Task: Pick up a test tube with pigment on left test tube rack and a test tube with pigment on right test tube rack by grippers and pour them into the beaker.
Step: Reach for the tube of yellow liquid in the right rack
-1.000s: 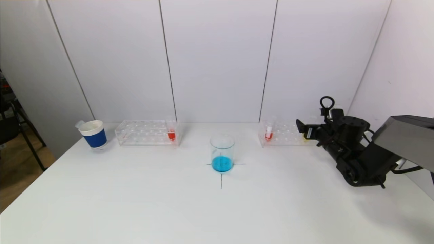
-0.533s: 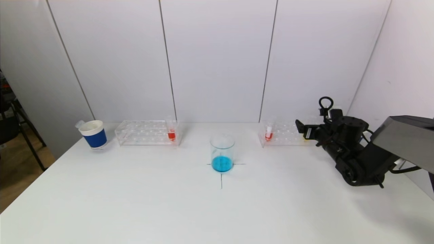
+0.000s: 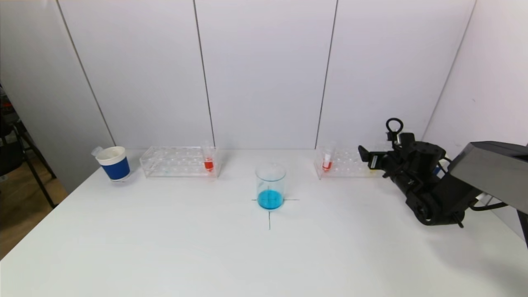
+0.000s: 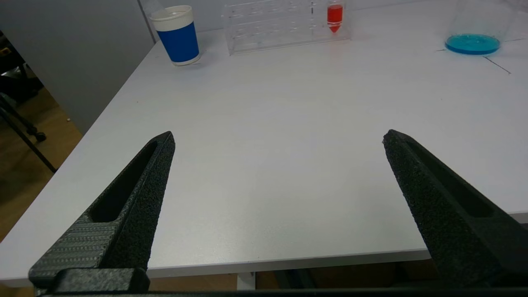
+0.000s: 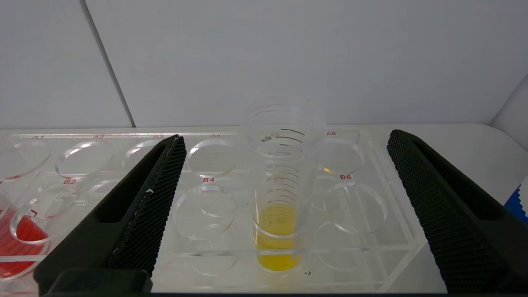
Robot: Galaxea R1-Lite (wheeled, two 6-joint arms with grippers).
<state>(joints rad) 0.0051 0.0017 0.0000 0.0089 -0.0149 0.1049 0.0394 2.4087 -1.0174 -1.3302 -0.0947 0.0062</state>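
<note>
A clear beaker [image 3: 270,185] holding blue liquid stands at mid-table on a cross mark. The left rack [image 3: 177,161] holds a tube of red pigment [image 3: 208,161]. The right rack [image 3: 342,163] holds a red tube [image 3: 327,161] at its left end. In the right wrist view a tube with yellow pigment [image 5: 280,198] stands in slot B5 of that rack [image 5: 371,247]. My right gripper [image 3: 365,159] is open just in front of the rack; in its own view [image 5: 286,135] the yellow tube stands centred beyond its fingertips, untouched. My left gripper [image 4: 278,134] is open and empty over the table's near edge.
A blue and white paper cup [image 3: 114,163] stands left of the left rack. White wall panels close off the back and right sides. The table's left edge drops to a wooden floor. The left wrist view also shows the beaker [image 4: 474,37].
My right gripper has crept a little farther towards the right rack. Nothing else has moved.
</note>
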